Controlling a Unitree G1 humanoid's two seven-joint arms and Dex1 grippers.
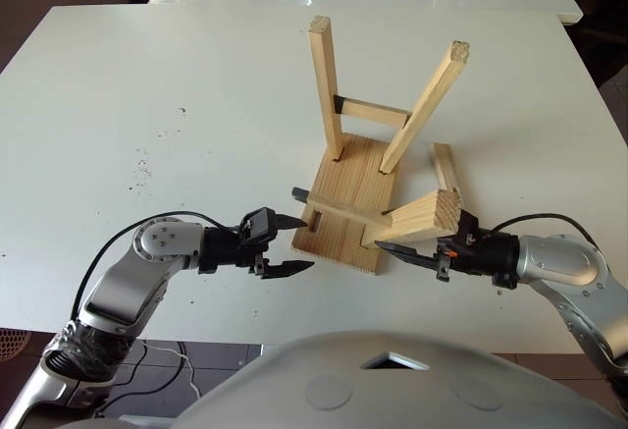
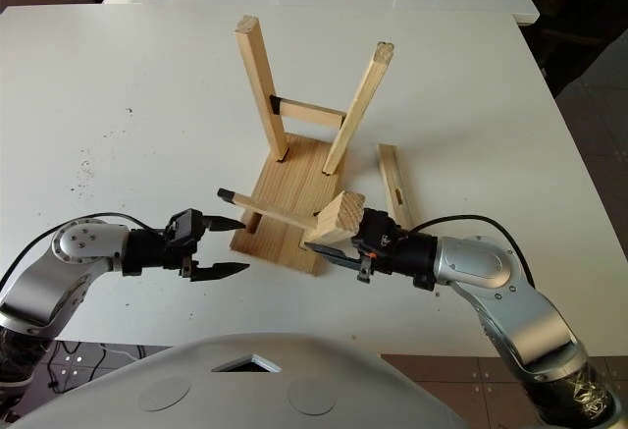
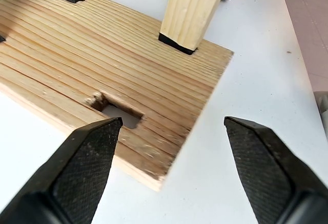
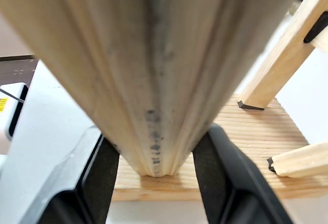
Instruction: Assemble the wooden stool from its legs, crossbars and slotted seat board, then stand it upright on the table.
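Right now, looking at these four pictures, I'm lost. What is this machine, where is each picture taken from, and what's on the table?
It is a humanoid robot with two arms, each ending in a two-fingered gripper. Two pictures look down from cameras in its head; the other two come from a camera on each wrist. On the white table lies a slotted seat board with two legs standing in it, joined by a crossbar. Another wooden piece lies loose beside the board. The right gripper is shut on a third leg, held at the board's near right corner. The left gripper is open, holding nothing, beside an empty slot in the board.
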